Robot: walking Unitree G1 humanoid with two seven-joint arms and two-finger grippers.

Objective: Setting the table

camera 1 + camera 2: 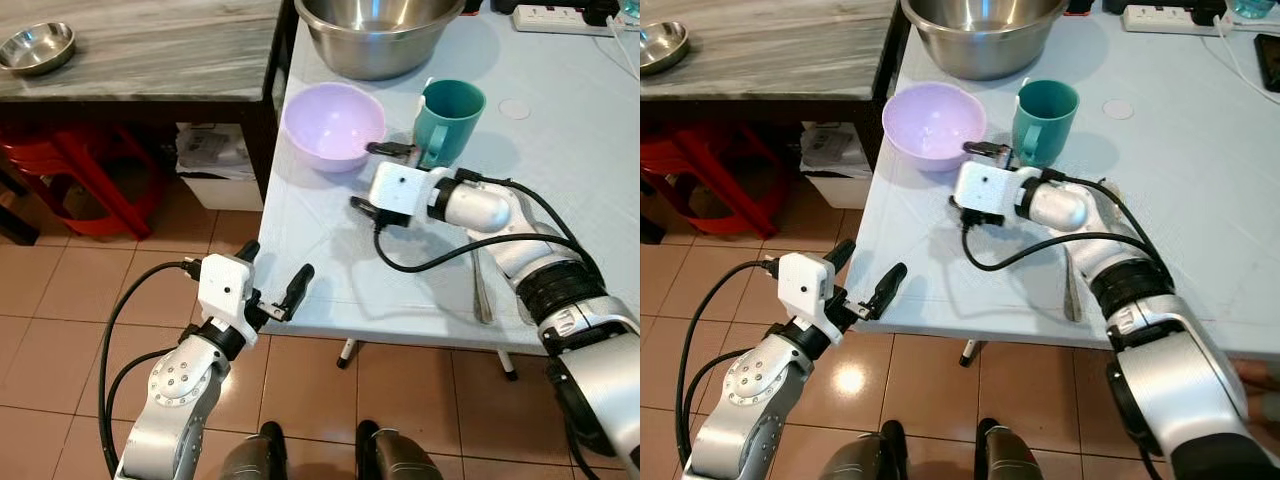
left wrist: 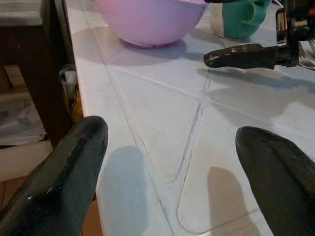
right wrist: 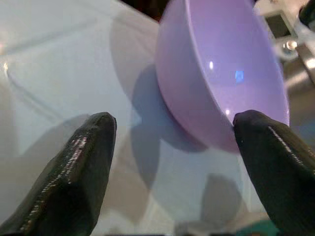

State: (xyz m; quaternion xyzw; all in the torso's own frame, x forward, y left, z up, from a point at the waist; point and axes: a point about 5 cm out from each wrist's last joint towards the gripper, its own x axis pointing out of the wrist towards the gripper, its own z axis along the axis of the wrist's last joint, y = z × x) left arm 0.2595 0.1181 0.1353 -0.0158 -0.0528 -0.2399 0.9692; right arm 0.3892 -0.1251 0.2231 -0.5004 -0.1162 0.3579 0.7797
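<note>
The right gripper [image 1: 378, 178], fingers spread wide and empty, hovers over the pale table [image 1: 560, 190] just beside the lilac plastic bowl [image 1: 333, 125], seemingly lined up to take its rim, while the left gripper [image 1: 272, 272] waits open at the table edge.

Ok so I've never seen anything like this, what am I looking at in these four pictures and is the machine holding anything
It is a humanoid robot with two silver arms, each ending in a gripper of two black fingers. Two pictures look down from its head; the other two look along each gripper's fingers. On the pale blue table stand a lilac plastic bowl, a teal plastic mug and a large steel mixing bowl. The right gripper is open beside the lilac bowl, holding nothing. The left gripper is open at the table's near edge, also holding nothing. A small steel bowl sits on the grey counter.
</note>
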